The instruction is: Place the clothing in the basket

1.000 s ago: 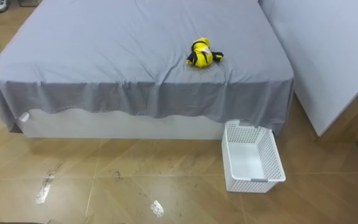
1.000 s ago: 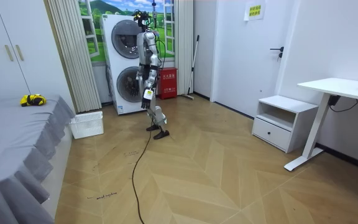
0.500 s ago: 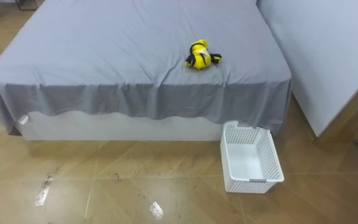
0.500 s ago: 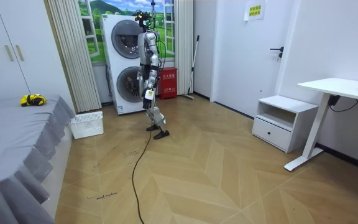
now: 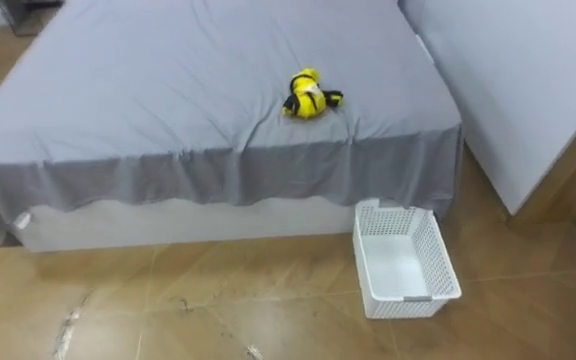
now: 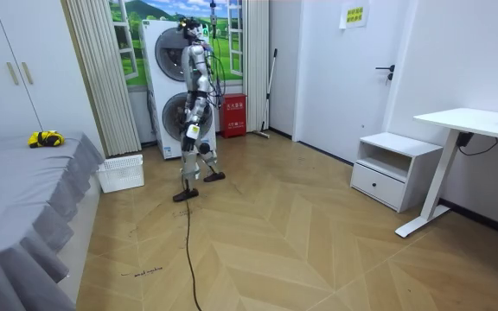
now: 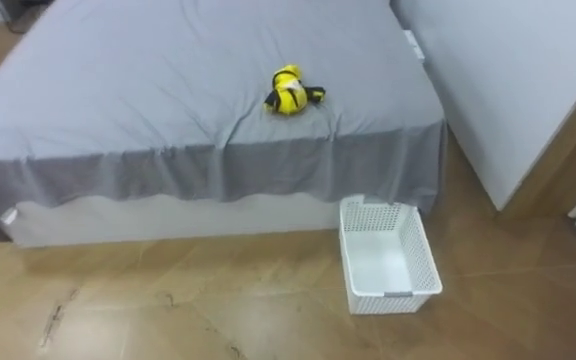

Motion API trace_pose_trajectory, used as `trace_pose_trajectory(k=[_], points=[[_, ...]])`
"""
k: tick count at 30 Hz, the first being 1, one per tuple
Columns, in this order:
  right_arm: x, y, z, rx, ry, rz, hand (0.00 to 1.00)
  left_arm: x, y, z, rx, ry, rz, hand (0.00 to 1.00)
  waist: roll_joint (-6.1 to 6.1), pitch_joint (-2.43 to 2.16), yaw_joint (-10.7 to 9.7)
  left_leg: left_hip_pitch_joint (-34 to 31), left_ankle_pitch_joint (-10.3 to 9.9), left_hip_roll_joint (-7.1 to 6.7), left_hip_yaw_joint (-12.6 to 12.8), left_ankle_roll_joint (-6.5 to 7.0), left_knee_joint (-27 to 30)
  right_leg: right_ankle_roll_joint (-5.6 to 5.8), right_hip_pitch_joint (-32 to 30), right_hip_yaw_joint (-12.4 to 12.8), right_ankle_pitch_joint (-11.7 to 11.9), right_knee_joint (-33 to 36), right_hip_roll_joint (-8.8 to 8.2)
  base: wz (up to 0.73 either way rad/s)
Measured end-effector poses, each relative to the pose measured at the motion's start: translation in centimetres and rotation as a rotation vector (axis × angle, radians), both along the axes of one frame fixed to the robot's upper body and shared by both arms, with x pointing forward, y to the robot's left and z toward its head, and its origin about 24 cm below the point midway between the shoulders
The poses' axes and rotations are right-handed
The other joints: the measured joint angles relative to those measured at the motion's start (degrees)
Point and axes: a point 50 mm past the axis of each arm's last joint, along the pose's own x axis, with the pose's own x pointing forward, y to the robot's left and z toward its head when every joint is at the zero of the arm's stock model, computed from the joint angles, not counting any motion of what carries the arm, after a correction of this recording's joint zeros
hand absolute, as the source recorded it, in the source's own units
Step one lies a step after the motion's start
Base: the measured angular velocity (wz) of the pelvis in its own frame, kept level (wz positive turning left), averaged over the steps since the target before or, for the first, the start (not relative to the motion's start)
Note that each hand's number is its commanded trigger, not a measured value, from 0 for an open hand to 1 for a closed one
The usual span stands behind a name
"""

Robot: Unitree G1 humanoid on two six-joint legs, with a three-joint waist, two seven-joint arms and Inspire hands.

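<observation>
Where the robot stands: on the wood floor (image 6: 318, 242), before the stacked washing machines (image 6: 167, 86), turned toward the room view's left, where the bed is; one foot is set ahead of the other. Well apart from both bed and basket.
Clothes: one small yellow-and-black bundle (image 5: 308, 96), crumpled, lying on top of the bed (image 5: 148, 90), nearer the foot edge than the far side and right of the middle in the eye views. It lies alone on the sheet.
Bed cover: grey sheet, hanging over the near edge in a wavy hem; pale bed base showing below it.
Basket: white perforated basket (image 5: 442, 258), upright on the floor, at the bed's right-hand corner and just beside the hanging sheet. Its inside is bare white. Clothes and basket are apart, the bundle up on the bed and to the left of the basket.
Left hand: in the room view the left hand (image 6: 194, 131) hangs low beside the thigh; too small to read, so I cannot tell whether it is open or closed or has hold of anything.
Right of bed: large white panel (image 5: 528, 80) standing close to the bed's side.
Room, other: grey curtain (image 6: 102, 78) beside the washing machines; white desk (image 6: 474, 121) and a low white cabinet (image 6: 387, 168) at the room view's right.
</observation>
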Motion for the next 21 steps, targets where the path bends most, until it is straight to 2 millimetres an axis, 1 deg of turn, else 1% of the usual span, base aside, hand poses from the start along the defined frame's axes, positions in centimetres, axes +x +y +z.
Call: trace_pose_trajectory(k=[1,2,3,4,5,6,7,8,9,10,11,12,13,14,15,16,17,18,19,20,21], points=[[0.5,-0.2,0.1,-0.006,-0.021,-0.009,0.00,0.3,0.1,0.1,0.003,-0.016,0.000,0.00,0.23,0.06,-0.7,-0.9,-3.5,-1.48,0.5,2.25,3.6,0.66,-0.2,0.7,-1.2,1.7,-1.18,0.32],[0.7,-0.1,0.2,-0.004,-0.027,-0.013,0.00,0.5,0.1,0.1,0.005,-0.016,-0.008,0.00,0.08,0.23,-0.4,-0.5,-4.9,-1.96,0.7,2.97,4.7,1.11,-0.5,0.7,-1.1,3.4,-1.59,0.10],[0.7,0.1,0.1,0.002,-0.033,-0.016,0.00,0.2,0.1,0.0,0.008,-0.005,-0.019,0.00,-0.08,0.33,0.7,1.9,-8.0,-2.34,1.2,3.38,6.4,3.09,-0.9,0.2,0.6,8.1,-2.20,-0.32],[0.9,0.4,0.2,0.008,-0.049,-0.014,0.00,-0.1,0.0,-0.1,0.008,0.011,-0.031,0.00,-0.16,0.51,1.6,5.9,-9.9,-2.88,1.5,3.69,6.0,3.61,-1.6,-0.2,3.9,15.1,-2.83,-0.35],[1.5,0.4,0.3,0.009,-0.075,-0.013,0.00,-0.1,-0.1,-0.1,0.007,0.016,-0.043,0.00,-0.06,0.73,1.7,7.9,-10.5,-3.02,1.5,3.81,5.2,3.70,-2.5,-0.3,6.5,19.0,-2.96,-0.29],[2.3,0.6,0.6,0.010,-0.117,-0.002,0.00,-0.3,-0.1,-0.2,0.017,0.031,-0.076,0.00,0.42,0.81,2.1,12.3,-11.6,-3.25,1.1,3.69,2.2,3.43,-5.5,-0.7,13.3,28.1,-3.19,-0.20],[3.2,0.8,0.8,0.010,-0.158,0.009,0.00,-0.1,-0.1,-0.2,0.031,0.035,-0.114,0.00,0.65,0.91,2.1,16.4,-12.1,-3.50,0.6,3.69,-1.0,2.62,-9.2,-2.1,15.5,36.2,-3.79,-0.19],[3.8,0.8,1.0,0.011,-0.184,0.013,0.00,0.2,-0.2,-0.1,0.038,0.033,-0.133,0.00,0.89,1.05,2.2,17.8,-12.2,-3.47,0.2,3.68,-2.3,2.08,-11.4,-3.2,14.8,39.3,-3.88,-0.07],[5.3,0.9,1.5,0.014,-0.239,0.021,0.00,0.9,-0.4,0.0,0.049,0.021,-0.164,0.00,1.52,1.41,2.5,20.6,-12.2,-3.18,-0.7,3.60,-4.7,0.50,-15.6,-5.8,11.8,42.7,-3.71,0.00],[6.5,1.1,2.0,0.016,-0.284,0.032,0.00,1.5,-0.5,0.1,0.054,0.005,-0.179,0.00,2.10,1.64,2.6,22.9,-12.4,-2.37,-1.0,3.33,-6.5,-0.52,-20.4,-7.8,8.8,42.3,-2.00,0.00],[7.1,1.2,2.2,0.019,-0.308,0.036,0.00,1.7,-0.6,0.1,0.058,0.000,-0.185,0.00,2.42,1.80,2.8,23.7,-12.6,-1.86,-1.4,3.05,-6.9,-1.06,-22.5,-8.5,7.7,40.9,-0.80,0.09],[8.0,1.6,2.7,0.024,-0.352,0.050,0.00,2.0,-0.6,0.2,0.068,-0.003,-0.207,0.00,3.08,2.07,2.6,25.5,-13.1,-0.82,-2.6,2.71,-7.8,-1.39,-26.2,-9.5,6.4,35.1,2.00,0.31],[8.6,1.9,3.1,0.029,-0.381,0.066,0.00,2.4,-0.7,0.3,0.071,-0.012,-0.227,0.00,3.41,2.09,2.1,27.4,-13.5,0.03,-3.5,2.15,-8.9,-1.81,-28.9,-10.0,6.8,25.9,4.61,0.45],[8.8,2.0,3.2,0.031,-0.389,0.069,0.00,2.5,-0.8,0.3,0.071,-0.012,-0.238,0.00,3.66,2.05,1.6,28.3,-13.7,0.35,-3.7,1.75,-9.3,-2.10,-29.2,-10.2,7.6,20.7,5.62,0.64],[9.1,2.1,3.4,0.031,-0.403,0.076,0.00,2.4,-1.0,0.2,0.072,-0.005,-0.261,0.00,3.62,2.00,1.0,30.5,-14.2,0.67,-4.0,1.11,-10.1,-3.04,-30.1,-10.9,12.5,11.1,7.13,0.78],[9.0,2.0,3.3,0.025,-0.403,0.064,0.00,2.2,-1.3,0.1,0.068,0.011,-0.288,0.00,4.08,1.63,0.7,32.6,-14.7,1.56,-4.3,0.20,-10.4,-4.35,-29.7,-12.0,19.0,5.5,7.72,0.73],[9.0,2.0,3.3,0.021,-0.403,0.057,0.00,2.1,-1.3,0.1,0.067,0.017,-0.298,0.00,3.89,1.20,0.9,33.3,-14.8,1.74,-4.6,0.12,-10.3,-5.40,-29.5,-12.0,22.0,3.5,8.45,0.46],[9.4,2.0,3.6,0.019,-0.425,0.049,0.00,1.8,-1.4,0.0,0.060,0.024,-0.300,0.00,4.08,0.60,1.4,34.5,-15.5,2.66,-5.6,-1.28,-10.1,-7.40,-29.4,-11.5,26.0,2.0,9.95,0.08],[9.8,2.0,3.8,0.015,-0.444,0.049,0.00,1.6,-1.4,-0.1,0.055,0.033,-0.299,0.00,4.62,-0.03,1.8,35.0,-16.3,3.83,-6.0,-2.62,-9.9,-7.66,-29.3,-11.8,25.7,2.8,10.99,-0.30],[11.0,2.3,4.4,0.012,-0.492,0.059,0.00,1.0,-1.3,-0.2,0.053,0.047,-0.296,0.00,5.85,-0.19,3.0,35.8,-17.0,5.49,-5.9,-4.13,-9.3,-8.82,-28.3,-12.6,24.3,4.5,12.81,-0.38],[11.9,2.5,4.9,0.009,-0.526,0.080,0.00,0.4,-1.2,-0.3,0.054,0.065,-0.301,0.00,6.89,0.52,2.8,36.1,-17.4,7.04,-5.7,-7.56,-6.9,-9.79,-26.6,-13.0,22.9,5.1,13.66,-0.06]])
